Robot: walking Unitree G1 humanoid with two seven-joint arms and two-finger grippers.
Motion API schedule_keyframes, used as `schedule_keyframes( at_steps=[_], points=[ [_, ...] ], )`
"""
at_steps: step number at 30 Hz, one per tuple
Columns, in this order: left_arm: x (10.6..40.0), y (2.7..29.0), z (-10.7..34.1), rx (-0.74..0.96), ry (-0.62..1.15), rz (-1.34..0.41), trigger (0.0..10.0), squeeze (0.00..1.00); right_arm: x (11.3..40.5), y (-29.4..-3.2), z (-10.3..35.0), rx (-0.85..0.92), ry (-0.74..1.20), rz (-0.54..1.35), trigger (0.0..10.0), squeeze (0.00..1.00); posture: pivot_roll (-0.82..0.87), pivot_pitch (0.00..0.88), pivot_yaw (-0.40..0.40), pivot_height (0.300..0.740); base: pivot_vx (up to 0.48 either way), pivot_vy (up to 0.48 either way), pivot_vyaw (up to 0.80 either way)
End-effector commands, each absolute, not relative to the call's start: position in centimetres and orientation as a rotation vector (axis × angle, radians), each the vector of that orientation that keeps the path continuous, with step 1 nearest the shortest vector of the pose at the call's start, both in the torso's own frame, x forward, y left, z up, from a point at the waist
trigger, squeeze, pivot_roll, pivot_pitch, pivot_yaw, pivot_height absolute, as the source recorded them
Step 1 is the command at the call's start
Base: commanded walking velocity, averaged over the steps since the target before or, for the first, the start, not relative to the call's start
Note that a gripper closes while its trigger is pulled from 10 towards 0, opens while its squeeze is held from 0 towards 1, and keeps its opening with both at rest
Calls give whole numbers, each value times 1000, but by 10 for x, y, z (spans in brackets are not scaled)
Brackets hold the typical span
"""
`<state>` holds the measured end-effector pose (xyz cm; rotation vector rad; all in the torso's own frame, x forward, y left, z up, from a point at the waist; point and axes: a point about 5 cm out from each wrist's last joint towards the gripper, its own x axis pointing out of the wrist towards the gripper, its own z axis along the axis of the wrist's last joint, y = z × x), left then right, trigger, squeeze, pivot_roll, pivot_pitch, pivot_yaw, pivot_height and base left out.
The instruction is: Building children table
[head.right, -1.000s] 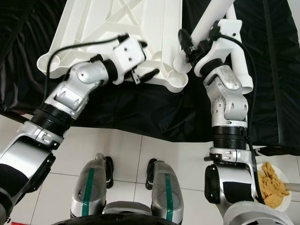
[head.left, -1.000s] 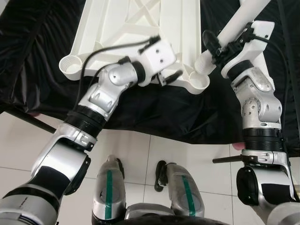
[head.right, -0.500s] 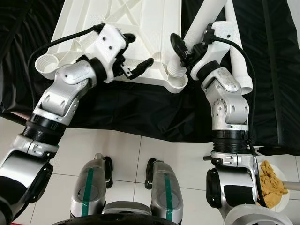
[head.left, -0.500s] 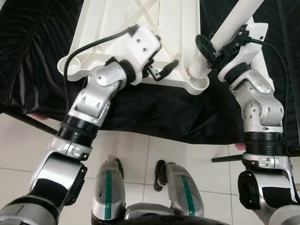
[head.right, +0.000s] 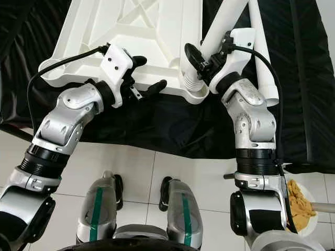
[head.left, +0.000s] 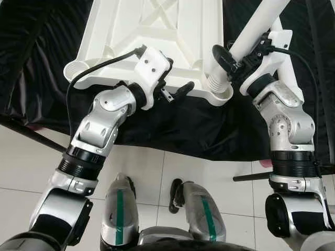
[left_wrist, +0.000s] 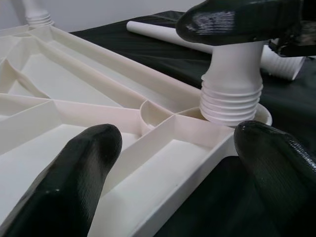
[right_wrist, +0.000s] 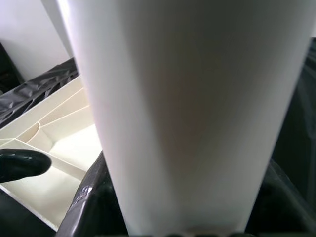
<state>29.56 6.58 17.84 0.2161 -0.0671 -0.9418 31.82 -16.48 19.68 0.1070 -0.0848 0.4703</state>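
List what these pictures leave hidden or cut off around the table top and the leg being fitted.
- Far end of the table top: cut off by the head views' upper edge.
- Upper end of the leg held by the right tool: cut off likewise.
- Thread engagement in the corner socket: hidden by the leg's ribbed end.
- Right wrist view: blocked by the leg.

tabletop (head.left: 157, 31): white, ribbed underside
leg (head.left: 251, 34): white
cloth (head.left: 42, 63): black
floor (head.left: 199, 167): white tiles
fingers (left_wrist: 74, 187): black
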Motion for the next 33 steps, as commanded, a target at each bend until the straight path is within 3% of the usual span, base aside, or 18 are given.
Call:
schedule_keyframes(
  at_steps=[1,16,33],
  points=[
    [288,63,174,217,-42,-994,10000,0,318,-176,187,149,-51,417,10000,0,89,89,-96,740,0,0,0],
    [286,69,182,225,-47,-969,10000,0,309,-191,178,327,-18,317,10000,0,79,98,-99,740,0,0,0],
    [289,77,191,233,-59,-911,10000,0,301,-170,154,181,48,378,10000,0,91,108,-104,740,0,0,0]
  ],
)
